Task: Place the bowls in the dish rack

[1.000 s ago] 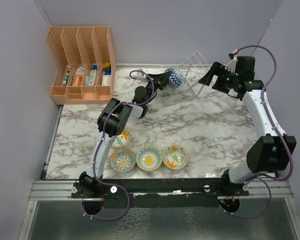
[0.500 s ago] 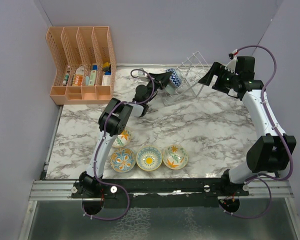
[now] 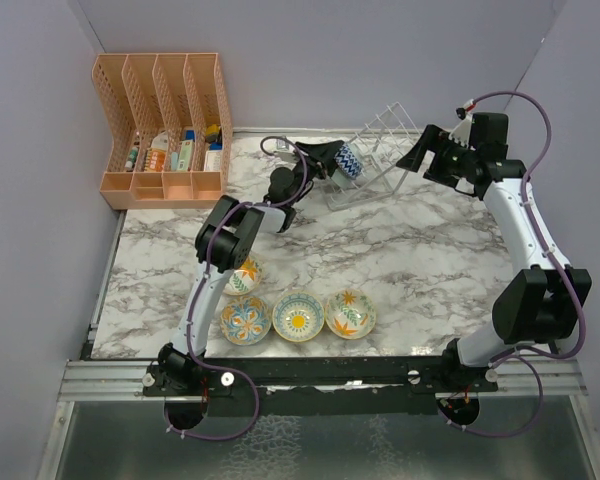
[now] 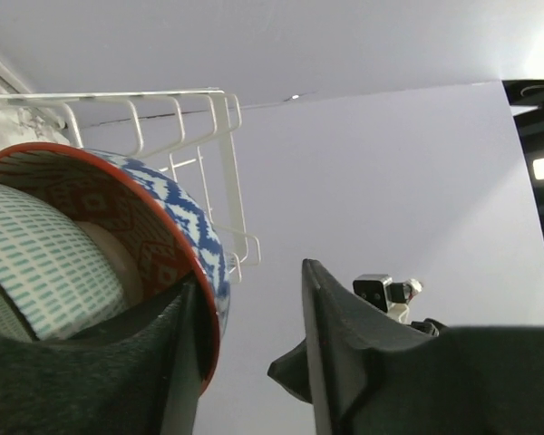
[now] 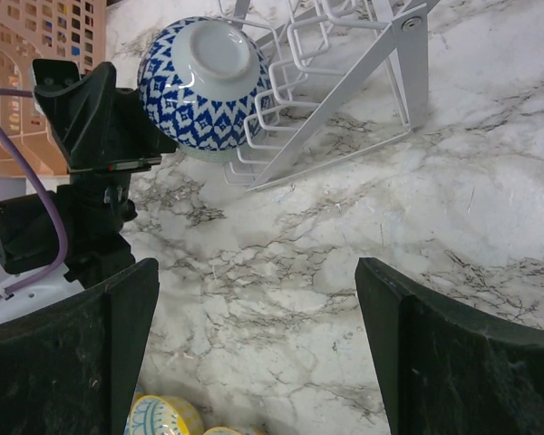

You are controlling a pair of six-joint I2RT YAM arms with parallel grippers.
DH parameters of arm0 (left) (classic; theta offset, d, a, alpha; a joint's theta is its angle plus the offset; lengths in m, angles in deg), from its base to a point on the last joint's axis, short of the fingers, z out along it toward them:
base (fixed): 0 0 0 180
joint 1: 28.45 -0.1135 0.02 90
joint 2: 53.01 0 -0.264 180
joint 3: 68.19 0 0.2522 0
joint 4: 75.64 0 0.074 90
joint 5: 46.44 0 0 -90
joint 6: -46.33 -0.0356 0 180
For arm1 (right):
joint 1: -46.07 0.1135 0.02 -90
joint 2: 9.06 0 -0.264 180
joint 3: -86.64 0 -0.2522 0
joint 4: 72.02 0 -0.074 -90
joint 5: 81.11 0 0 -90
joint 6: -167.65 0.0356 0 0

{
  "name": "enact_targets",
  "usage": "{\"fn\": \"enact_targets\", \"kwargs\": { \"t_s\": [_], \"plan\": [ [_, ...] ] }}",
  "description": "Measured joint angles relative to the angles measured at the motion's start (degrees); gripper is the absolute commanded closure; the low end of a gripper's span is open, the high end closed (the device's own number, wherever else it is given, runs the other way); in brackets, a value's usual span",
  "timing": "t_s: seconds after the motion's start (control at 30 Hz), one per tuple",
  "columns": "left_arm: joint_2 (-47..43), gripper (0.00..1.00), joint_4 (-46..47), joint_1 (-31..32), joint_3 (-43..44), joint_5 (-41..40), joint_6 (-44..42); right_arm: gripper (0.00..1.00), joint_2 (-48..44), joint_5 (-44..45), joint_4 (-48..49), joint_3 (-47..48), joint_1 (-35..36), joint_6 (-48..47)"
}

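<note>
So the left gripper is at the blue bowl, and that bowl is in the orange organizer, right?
No. The bowl is in the wire rack instead, as the right wrist view shows. The left gripper is at it.

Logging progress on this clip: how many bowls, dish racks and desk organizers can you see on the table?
Bowls: 6 (four loose near the front, two in the dish rack, the inner one clear only in the left wrist view)
Dish rack: 1
Orange organizer: 1
Total: 8
</note>
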Motion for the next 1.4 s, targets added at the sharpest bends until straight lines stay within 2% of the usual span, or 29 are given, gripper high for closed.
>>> {"fn": "enact_targets", "kwargs": {
  "t_s": [0.13,0.33,0.4,0.73,1.4],
  "plan": [
    [-1.0,0.37,-1.5,-0.3,0.0,0.8,-0.7,0.11,0.1,0.0,0.0,0.0,0.0,0.0],
    [-4.0,0.08,-8.5,-1.2,0.0,2.4,-2.9,0.11,0.1,0.0,0.0,0.0,0.0,-0.1],
    [-5.2,0.02,-11.6,-1.5,0.0,3.2,-4.1,0.11,0.1,0.0,0.0,0.0,0.0,-0.1],
    [-8.5,0.01,-21.0,-2.6,0.5,6.2,-7.6,0.11,0.1,0.0,0.0,-0.8,0.0,-0.1],
    [-8.5,0.01,-35.9,-3.7,8.5,7.7,-15.7,0.11,0.1,-0.1,0.1,-1.8,0.0,-0.1]
  ]
}}
